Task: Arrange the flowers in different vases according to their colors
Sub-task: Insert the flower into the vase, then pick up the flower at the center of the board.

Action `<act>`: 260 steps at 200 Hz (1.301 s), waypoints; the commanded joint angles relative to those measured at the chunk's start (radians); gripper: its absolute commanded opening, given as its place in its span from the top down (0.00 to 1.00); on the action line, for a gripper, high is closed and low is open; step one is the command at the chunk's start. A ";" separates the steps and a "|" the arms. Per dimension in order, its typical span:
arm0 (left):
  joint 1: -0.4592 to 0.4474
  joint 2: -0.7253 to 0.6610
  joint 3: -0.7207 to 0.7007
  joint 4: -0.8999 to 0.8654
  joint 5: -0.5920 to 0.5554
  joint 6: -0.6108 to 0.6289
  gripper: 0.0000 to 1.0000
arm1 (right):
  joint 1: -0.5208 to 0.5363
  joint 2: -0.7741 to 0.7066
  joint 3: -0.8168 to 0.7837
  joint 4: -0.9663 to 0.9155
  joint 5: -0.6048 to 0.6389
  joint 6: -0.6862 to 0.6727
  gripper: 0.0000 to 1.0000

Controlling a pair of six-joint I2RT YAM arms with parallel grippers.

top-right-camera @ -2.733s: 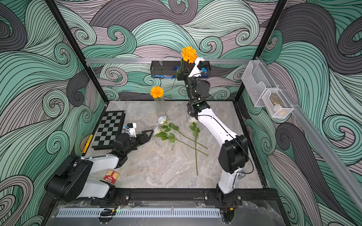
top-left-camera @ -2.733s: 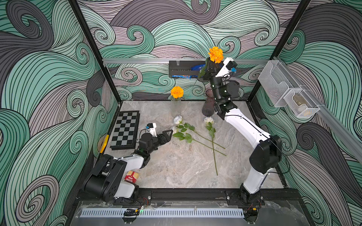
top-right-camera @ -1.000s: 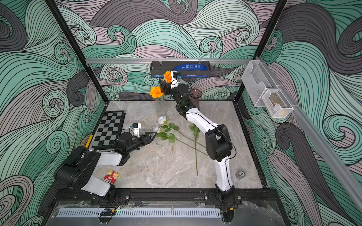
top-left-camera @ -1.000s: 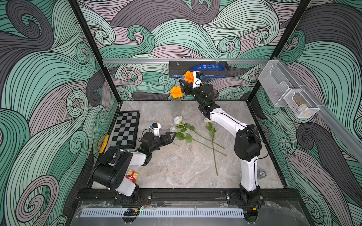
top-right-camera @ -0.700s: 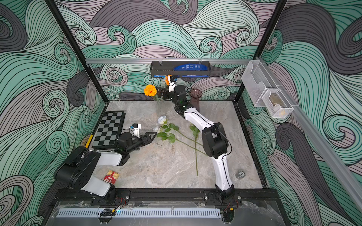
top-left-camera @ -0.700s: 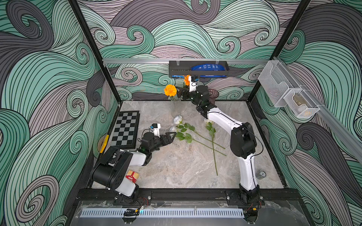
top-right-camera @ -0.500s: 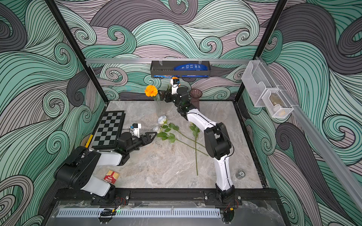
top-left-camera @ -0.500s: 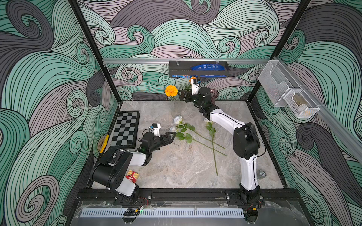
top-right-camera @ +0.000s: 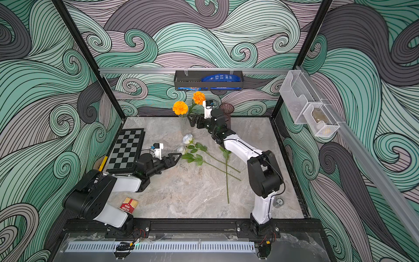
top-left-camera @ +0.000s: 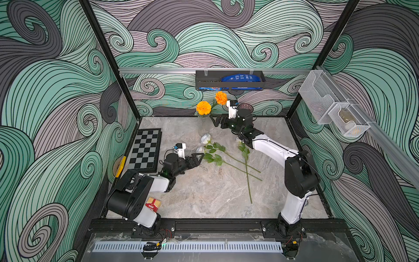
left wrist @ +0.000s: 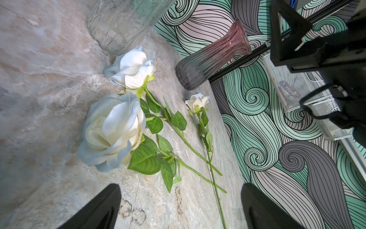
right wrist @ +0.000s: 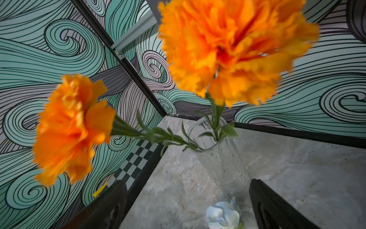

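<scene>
Two orange flowers (top-left-camera: 203,107) (top-left-camera: 221,97) stand in the clear vase (top-left-camera: 202,126) at the back; the right wrist view shows both stems in its mouth (right wrist: 208,136). My right gripper (top-left-camera: 214,121) is open beside that vase, holding nothing. The purple ribbed vase (top-right-camera: 226,108) stands empty behind the right wrist. Three white roses (left wrist: 112,132) (left wrist: 132,69) (left wrist: 197,102) lie on the table. In both top views the right arm hides the third bloom. My left gripper (top-left-camera: 200,157) is open, its tips just short of the nearest rose (top-left-camera: 200,149).
A chessboard (top-left-camera: 146,148) lies at the left wall. A red matchbox (top-left-camera: 153,203) sits by the left arm's base. A black shelf (top-left-camera: 230,80) hangs on the back wall. White mesh bins (top-left-camera: 328,106) hang on the right wall. A small metal object (top-right-camera: 278,202) lies near the right arm's base.
My right gripper brought the second orange flower down into the clear vase, opened and drew back a little. The left arm shifted only a little, then stayed still.
</scene>
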 commanded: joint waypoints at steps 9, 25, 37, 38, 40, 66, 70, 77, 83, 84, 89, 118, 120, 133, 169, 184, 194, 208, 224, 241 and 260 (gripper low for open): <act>0.000 -0.006 0.029 0.009 0.006 0.014 0.02 | -0.004 -0.123 -0.152 0.011 -0.008 0.000 0.00; -0.003 -0.022 0.023 0.008 -0.007 0.018 0.02 | 0.000 -0.186 -0.245 0.012 -0.012 -0.004 0.00; -0.011 -0.037 0.018 0.002 -0.027 0.025 0.02 | 0.001 -0.235 -0.310 0.011 -0.004 -0.025 0.00; -0.012 -0.039 0.018 0.001 -0.029 0.025 0.02 | 0.001 -0.240 -0.315 0.011 -0.003 -0.027 0.00; -0.015 -0.041 0.017 -0.001 -0.032 0.026 0.02 | 0.001 -0.247 -0.328 0.011 0.000 -0.033 0.00; -0.064 -0.050 0.025 -0.015 -0.062 0.047 0.03 | 0.000 -0.396 -0.486 -0.007 0.148 -0.103 0.00; -0.076 -0.048 0.028 -0.017 -0.064 0.050 0.03 | 0.001 -0.422 -0.518 -0.006 0.182 -0.108 0.00; -0.096 -0.044 0.037 -0.025 -0.072 0.060 0.03 | 0.002 -0.466 -0.562 -0.005 0.239 -0.113 0.00; -0.116 -0.042 0.046 -0.043 -0.084 0.077 0.03 | 0.000 -0.505 -0.599 -0.004 0.280 -0.114 0.00; -0.120 -0.042 0.049 -0.047 -0.087 0.081 0.03 | 0.001 -0.512 -0.605 -0.005 0.286 -0.116 0.00; -0.136 -0.039 0.063 -0.070 -0.101 0.101 0.03 | 0.000 -0.540 -0.631 -0.004 0.315 -0.114 0.00; -0.259 -0.015 0.168 -0.244 -0.206 0.221 0.03 | 0.001 -0.661 -0.807 0.026 0.543 -0.012 0.00; -0.266 -0.014 0.175 -0.253 -0.212 0.226 0.03 | 0.001 -0.668 -0.819 0.027 0.567 -0.002 0.00; -0.308 -0.007 0.199 -0.295 -0.267 0.247 0.01 | 0.001 -0.715 -0.902 0.027 0.707 0.087 0.00; -0.590 0.030 0.319 -0.471 -0.746 0.309 0.01 | -0.004 -0.900 -1.183 0.268 0.846 0.176 0.00; -0.648 0.088 0.403 -0.548 -0.813 0.262 0.01 | -0.007 -0.957 -1.184 0.240 0.886 0.173 0.00; -0.653 0.114 0.455 -0.590 -0.802 0.213 0.01 | -0.008 -0.979 -1.173 0.201 0.927 0.183 0.00; -0.652 0.137 0.507 -0.589 -0.800 0.193 0.01 | -0.019 -0.991 -1.169 0.170 0.957 0.198 0.00; -0.639 0.153 0.533 -0.528 -0.783 0.211 0.01 | -0.039 -0.991 -1.165 0.166 0.949 0.194 0.00; -0.598 0.186 0.556 -0.481 -0.604 0.241 0.01 | -0.052 -0.956 -1.148 0.184 0.943 0.158 0.00; -0.574 0.223 0.556 -0.445 -0.477 0.261 0.01 | -0.066 -0.900 -1.079 0.111 0.940 0.107 0.00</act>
